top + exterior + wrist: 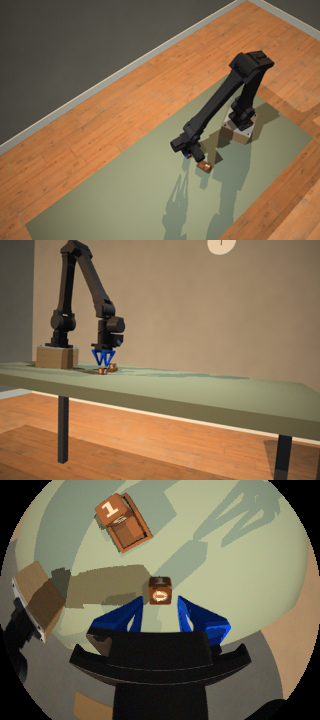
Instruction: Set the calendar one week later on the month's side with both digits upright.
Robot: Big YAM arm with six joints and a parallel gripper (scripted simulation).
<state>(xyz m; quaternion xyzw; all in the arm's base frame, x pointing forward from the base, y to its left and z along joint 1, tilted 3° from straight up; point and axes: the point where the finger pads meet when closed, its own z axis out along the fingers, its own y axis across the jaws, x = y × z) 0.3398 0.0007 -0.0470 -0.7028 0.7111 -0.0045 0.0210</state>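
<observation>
A small brown tray (127, 527) lies flat on the green table and holds one brown digit cube (111, 510) at one end, with a 1 on its top face. The other half of the tray is empty. The second cube (160, 590) stands on the table outside the tray; it also shows in the exterior view (102, 370), beside the tray (112, 369). My gripper (160, 600) with blue fingers hangs just above this loose cube, fingers partly open on either side of it and not touching it. In the exterior view the fingertips (103, 363) end slightly above the cube.
The arm's wooden base block (56, 357) stands on the table behind the tray. In the top view the tray (203, 165) lies near the base block (239, 130), and the arm hides most of the loose cube (189, 156).
</observation>
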